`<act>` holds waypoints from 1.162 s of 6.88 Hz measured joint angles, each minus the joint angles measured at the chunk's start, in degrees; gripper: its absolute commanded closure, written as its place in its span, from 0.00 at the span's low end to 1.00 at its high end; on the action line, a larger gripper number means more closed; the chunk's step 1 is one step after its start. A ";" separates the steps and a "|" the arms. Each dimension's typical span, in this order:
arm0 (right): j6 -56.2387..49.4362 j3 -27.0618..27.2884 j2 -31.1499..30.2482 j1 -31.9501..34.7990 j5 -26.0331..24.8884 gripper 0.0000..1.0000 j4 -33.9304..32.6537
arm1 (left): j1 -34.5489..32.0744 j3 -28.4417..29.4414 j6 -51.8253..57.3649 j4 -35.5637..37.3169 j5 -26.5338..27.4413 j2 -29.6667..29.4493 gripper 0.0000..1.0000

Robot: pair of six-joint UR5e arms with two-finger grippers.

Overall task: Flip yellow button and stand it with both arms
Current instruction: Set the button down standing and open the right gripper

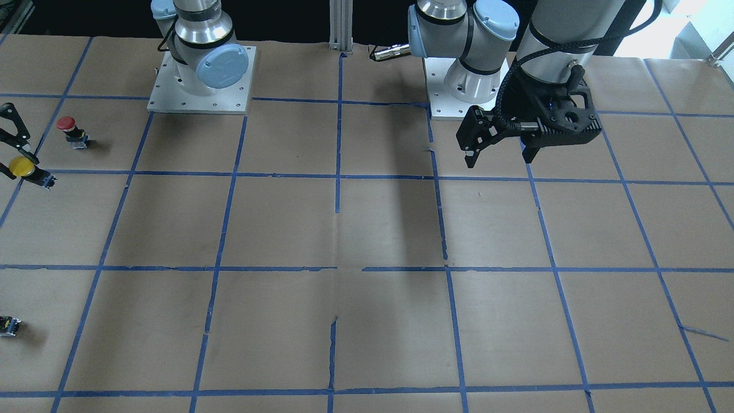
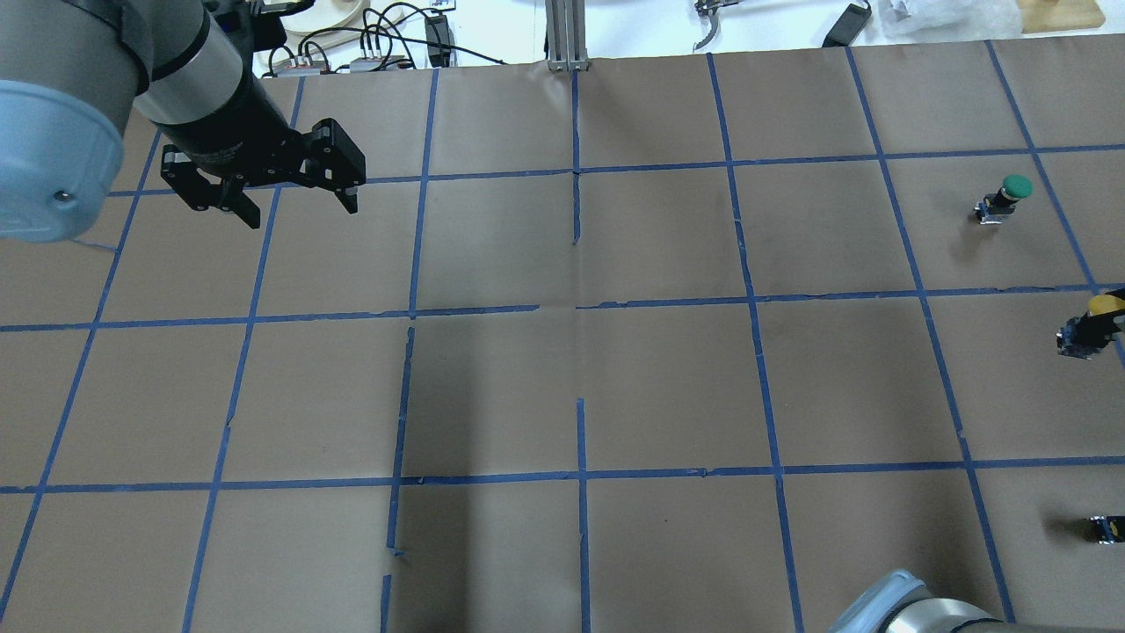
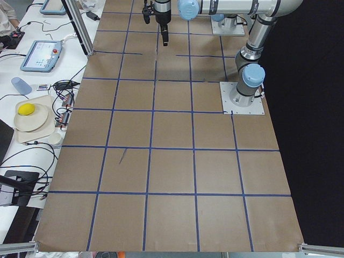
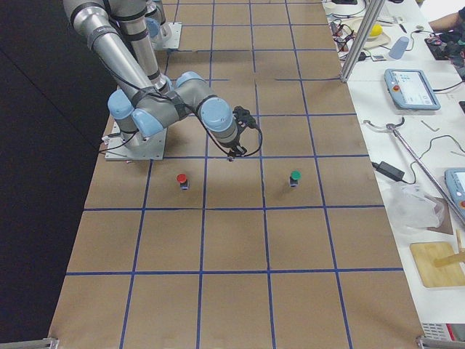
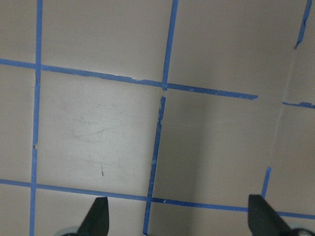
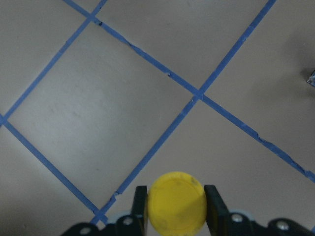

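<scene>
The yellow button [image 6: 177, 204] sits between the fingers [image 6: 141, 201] of my right gripper [image 6: 177, 196], which is shut on it, with the round cap facing the wrist camera. In the front-facing view the right gripper [image 1: 17, 155] is at the far left edge and holds the yellow button [image 1: 23, 167] tilted, its contact block pointing down and right. In the overhead view the button [image 2: 1094, 318] shows at the right edge. My left gripper [image 2: 290, 202] is open and empty, far away over the other end of the table; it also shows in the front-facing view [image 1: 499, 152].
A red-capped button [image 1: 69, 131] stands close beside the right gripper. A green-capped button [image 2: 1006, 195] stands further out. The table [image 2: 580, 387] is brown paper with a blue tape grid.
</scene>
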 measured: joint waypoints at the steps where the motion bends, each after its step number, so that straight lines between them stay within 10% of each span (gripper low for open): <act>1: -4.77 0.01 2.64 -2.58 1.25 0.88 -0.76 | 0.09 -0.19 0.13 0.73 0.00 0.62 0.00; 8: -13.35 -0.11 12.45 -5.29 6.15 0.79 -3.00 | 0.26 -0.62 0.59 1.15 0.05 2.21 0.00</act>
